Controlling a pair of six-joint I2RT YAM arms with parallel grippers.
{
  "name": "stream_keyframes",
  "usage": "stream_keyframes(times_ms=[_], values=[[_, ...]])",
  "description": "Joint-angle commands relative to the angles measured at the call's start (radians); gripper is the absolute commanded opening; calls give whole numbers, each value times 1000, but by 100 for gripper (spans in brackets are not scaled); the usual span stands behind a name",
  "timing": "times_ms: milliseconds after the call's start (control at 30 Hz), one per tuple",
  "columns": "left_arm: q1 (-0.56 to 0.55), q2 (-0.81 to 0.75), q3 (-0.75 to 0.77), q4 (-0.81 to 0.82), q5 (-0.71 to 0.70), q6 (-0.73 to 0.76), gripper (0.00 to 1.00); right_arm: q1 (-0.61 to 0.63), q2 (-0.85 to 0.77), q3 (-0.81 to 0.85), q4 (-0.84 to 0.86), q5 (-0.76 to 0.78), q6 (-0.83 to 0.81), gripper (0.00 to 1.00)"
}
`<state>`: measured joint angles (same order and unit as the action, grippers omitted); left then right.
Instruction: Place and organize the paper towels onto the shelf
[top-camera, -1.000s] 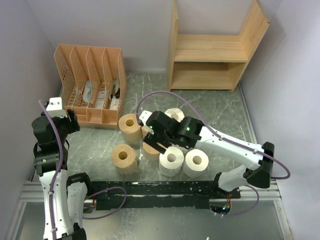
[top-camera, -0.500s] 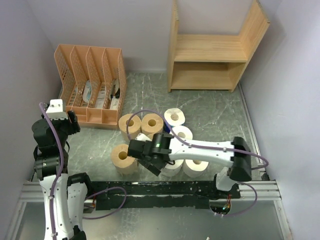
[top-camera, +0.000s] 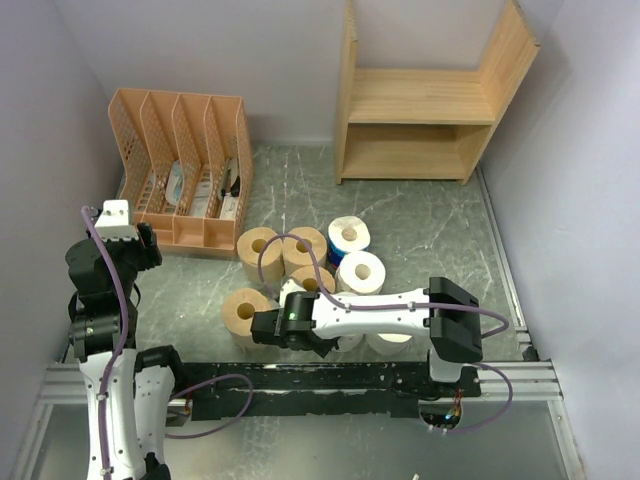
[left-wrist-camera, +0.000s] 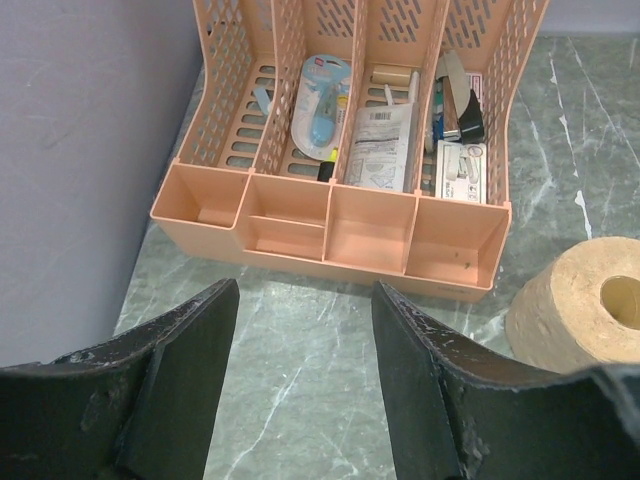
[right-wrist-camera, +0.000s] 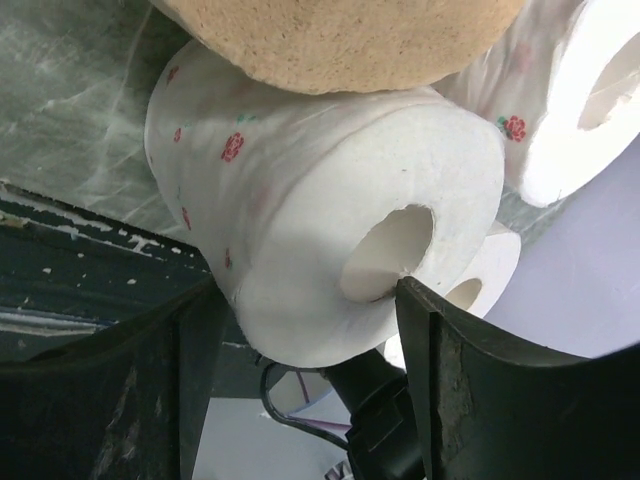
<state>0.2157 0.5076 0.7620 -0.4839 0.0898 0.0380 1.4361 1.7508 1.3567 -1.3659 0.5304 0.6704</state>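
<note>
No text, label or number anywhere is sharp enough to read.

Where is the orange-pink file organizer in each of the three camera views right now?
Top external: the file organizer stands at upper left, by the left wall.
Left wrist: it fills the upper middle, beyond the open left gripper.
Right wrist: not in view.
Shared landmark: the tan roll to the organizer's right appears in both.

Right gripper (top-camera: 292, 337) swung back low toward near-edge white roll (right-wrist-camera: 320, 230), uncovering rolls behind.
</note>
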Motion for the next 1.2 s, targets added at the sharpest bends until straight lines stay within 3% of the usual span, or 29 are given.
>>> stream_keyframes(times_ms=[0,233,433,633,733,1167], values=[[-6,-9,-9,10,6,9,67,8,36,19,-2,82,21,67],[-7,-8,-9,8,12,11,66,11,79,29,42,91,-32,63],[-7,-8,-10,8,20,13,65,11,105,20,89,65,-72,41],[-6,-7,-11,7,24,14,64,11,98,17,75,65,-60,25],[-6,-5,-10,5,25,16,63,11,86,93,3,99,-21,1],[-3,-4,3,-15,39,28,62,9,-117,423,-18,-1,-173,0]])
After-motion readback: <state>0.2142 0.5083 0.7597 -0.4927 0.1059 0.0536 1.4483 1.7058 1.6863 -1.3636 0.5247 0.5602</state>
